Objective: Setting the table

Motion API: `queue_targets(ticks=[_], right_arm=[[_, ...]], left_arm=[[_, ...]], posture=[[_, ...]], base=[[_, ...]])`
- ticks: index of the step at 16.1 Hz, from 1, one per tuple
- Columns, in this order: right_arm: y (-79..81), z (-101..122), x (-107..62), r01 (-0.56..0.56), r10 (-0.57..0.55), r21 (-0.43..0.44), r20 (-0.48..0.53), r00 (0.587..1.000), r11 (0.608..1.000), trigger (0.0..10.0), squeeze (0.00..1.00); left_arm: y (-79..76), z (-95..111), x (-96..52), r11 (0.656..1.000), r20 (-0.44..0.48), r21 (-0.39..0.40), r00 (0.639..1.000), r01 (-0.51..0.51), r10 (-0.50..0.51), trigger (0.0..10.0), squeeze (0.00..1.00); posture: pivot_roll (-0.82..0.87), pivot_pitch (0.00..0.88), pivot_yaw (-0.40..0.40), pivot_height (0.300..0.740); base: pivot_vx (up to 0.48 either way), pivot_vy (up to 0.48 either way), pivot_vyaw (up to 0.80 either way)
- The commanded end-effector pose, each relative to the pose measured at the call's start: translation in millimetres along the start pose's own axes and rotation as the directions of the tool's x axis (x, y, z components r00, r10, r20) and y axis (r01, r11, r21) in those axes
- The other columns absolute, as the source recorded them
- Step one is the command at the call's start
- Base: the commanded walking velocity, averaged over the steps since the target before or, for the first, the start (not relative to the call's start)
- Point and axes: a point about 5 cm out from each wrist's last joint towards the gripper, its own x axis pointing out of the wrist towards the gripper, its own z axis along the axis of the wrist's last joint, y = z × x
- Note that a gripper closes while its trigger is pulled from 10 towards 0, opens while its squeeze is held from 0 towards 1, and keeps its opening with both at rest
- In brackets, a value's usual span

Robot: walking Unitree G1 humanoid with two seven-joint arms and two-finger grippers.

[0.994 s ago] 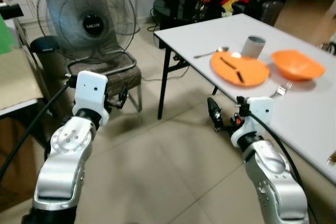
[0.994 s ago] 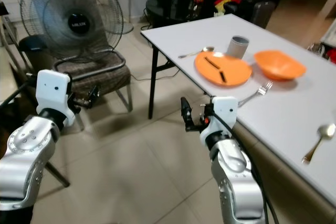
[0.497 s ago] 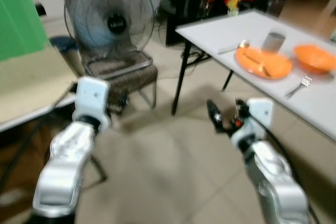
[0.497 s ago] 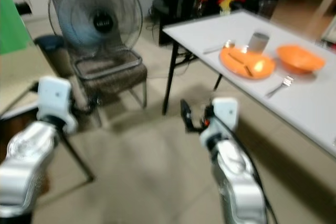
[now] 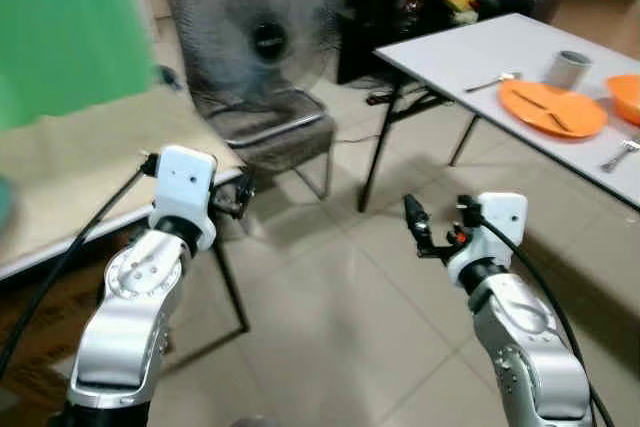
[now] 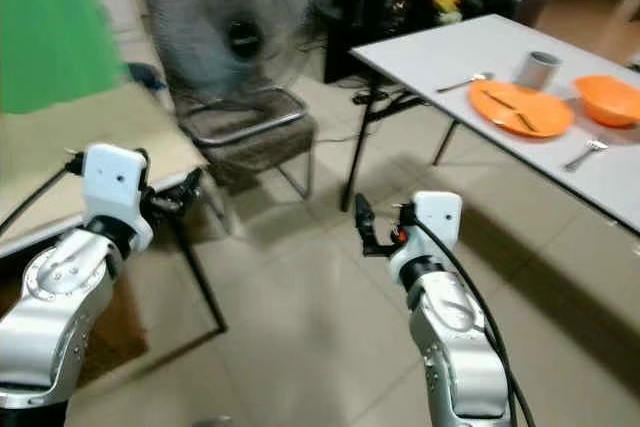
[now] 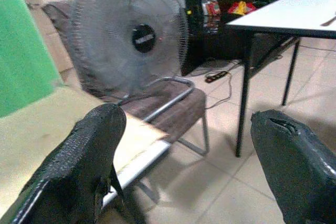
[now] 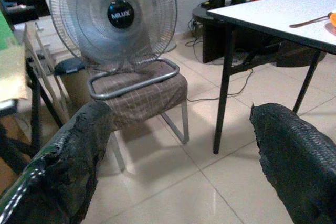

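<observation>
A white table [image 5: 470, 42] stands at the far right. On it lie an orange plate [image 5: 552, 108] with two dark sticks across it, a grey cup [image 5: 572, 69], an orange bowl [image 6: 608, 99], a spoon [image 5: 490, 82] and a fork [image 6: 585, 154]. My left gripper [image 5: 240, 197] is held out over the corner of a beige table, open and empty. My right gripper [image 5: 415, 232] hovers above the tiled floor, well short of the white table, open with nothing between its fingers [image 8: 68, 156].
A large fan [image 5: 265, 42] sits on a metal-framed chair [image 5: 280, 132] straight ahead. A beige table [image 5: 80, 177] with a green surface [image 5: 60, 37] behind it is on the left. A dark low table [image 5: 395, 2] with clutter stands at the back. Tiled floor [image 5: 330, 317] lies between them.
The camera has swung left: the white table slid to the right edge, and the beige table and green surface came into view. Both arms keep their pose.
</observation>
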Motion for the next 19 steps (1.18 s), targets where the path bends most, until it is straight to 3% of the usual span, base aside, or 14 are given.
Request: queue_targets(ticks=[1, 19], right_arm=[[3.5, 3.3, 3.0, -0.013, 0.013, 0.003, 0.011, 1.0, 1.0, 10.0, 0.0], [4.3, 2.7, 4.6, -0.037, 0.036, 0.006, 0.008, 0.999, 0.999, 10.0, 0.0]], left_arm=[[4.6, 3.3, -0.3, 1.0, 0.009, 0.017, 1.0, -0.013, 0.013, 10.0, 0.0], [8.4, 7.4, 2.7, 0.999, 0.021, 0.02, 0.999, -0.025, 0.025, 10.0, 0.0]], posture=[[0.09, 0.0, -0.04, 0.74], [0.09, 0.0, -0.04, 0.74]], base=[[0.0, 0.409, 0.0], [0.0, 0.403, 0.0]])
